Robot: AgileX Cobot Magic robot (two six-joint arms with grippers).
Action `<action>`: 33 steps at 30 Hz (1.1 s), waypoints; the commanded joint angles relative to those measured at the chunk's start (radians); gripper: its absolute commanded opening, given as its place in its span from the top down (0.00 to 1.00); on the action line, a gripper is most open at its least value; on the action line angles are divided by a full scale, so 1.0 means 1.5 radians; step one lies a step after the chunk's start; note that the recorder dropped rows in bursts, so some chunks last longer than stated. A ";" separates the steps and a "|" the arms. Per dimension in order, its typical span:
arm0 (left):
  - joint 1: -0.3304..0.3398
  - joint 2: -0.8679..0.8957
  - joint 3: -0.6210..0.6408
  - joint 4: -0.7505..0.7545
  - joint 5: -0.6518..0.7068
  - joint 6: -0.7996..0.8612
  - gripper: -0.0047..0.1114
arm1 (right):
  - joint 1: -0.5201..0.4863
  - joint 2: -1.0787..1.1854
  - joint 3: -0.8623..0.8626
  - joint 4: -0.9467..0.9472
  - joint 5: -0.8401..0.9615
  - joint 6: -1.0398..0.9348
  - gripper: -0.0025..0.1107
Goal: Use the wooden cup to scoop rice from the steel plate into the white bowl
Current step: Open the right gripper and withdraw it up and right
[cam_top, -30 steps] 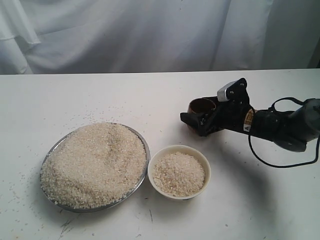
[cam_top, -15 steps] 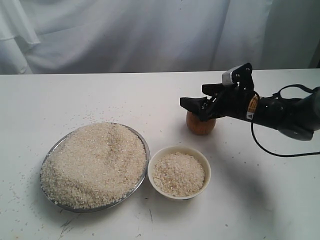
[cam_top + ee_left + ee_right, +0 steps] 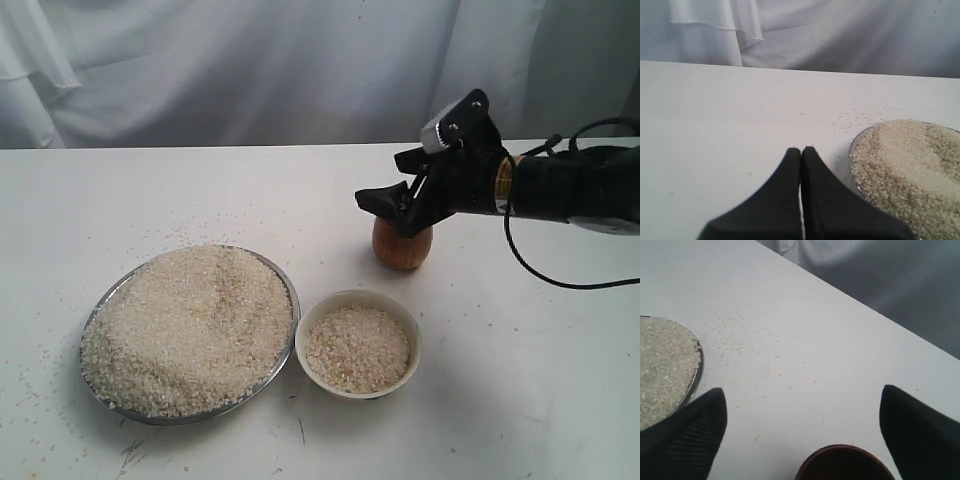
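The wooden cup (image 3: 402, 248) stands upright on the table behind the white bowl (image 3: 358, 296), which holds some rice (image 3: 357, 347). My right gripper (image 3: 395, 185) hovers just above the cup, open and holding nothing. In the right wrist view its fingers spread wide around the gripper's midpoint (image 3: 802, 395), with the cup's dark rim (image 3: 845, 462) below and free of them. The steel plate (image 3: 88, 335) at the left carries a big heap of rice (image 3: 190, 325). My left gripper (image 3: 801, 150) is shut and empty, beside the plate's rim (image 3: 852, 150).
Loose grains lie scattered on the white table (image 3: 250, 190) around the plate and behind it. A white cloth backdrop (image 3: 300, 70) hangs along the far edge. The right arm's black cable (image 3: 520, 262) loops over the table at the right.
A second ago the cup stood upright between my right gripper's open jaws. It still stands upright on the table, and the gripper has lifted off it and stays open above.
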 commanded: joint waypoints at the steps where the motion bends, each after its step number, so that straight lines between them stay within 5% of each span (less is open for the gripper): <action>1: 0.001 -0.003 0.003 -0.001 -0.005 0.000 0.96 | 0.020 -0.077 0.028 -0.010 0.093 0.022 0.31; 6: 0.001 -0.003 0.003 -0.001 -0.005 0.000 0.96 | 0.020 -0.206 0.114 0.115 0.110 0.022 0.37; 11: 0.001 -0.003 0.003 -0.001 -0.005 0.000 0.96 | 0.020 -0.312 0.194 0.288 0.186 0.022 0.68; 16: 0.001 -0.003 0.003 -0.001 -0.005 0.000 0.96 | 0.020 -0.372 0.250 0.363 0.231 0.022 0.84; 25: 0.001 -0.003 0.003 -0.001 -0.005 0.000 0.96 | 0.020 -0.476 0.320 0.365 0.294 0.007 0.98; 33: 0.001 -0.003 0.003 -0.001 -0.005 0.000 0.96 | 0.020 -0.583 0.371 0.380 0.356 0.007 0.98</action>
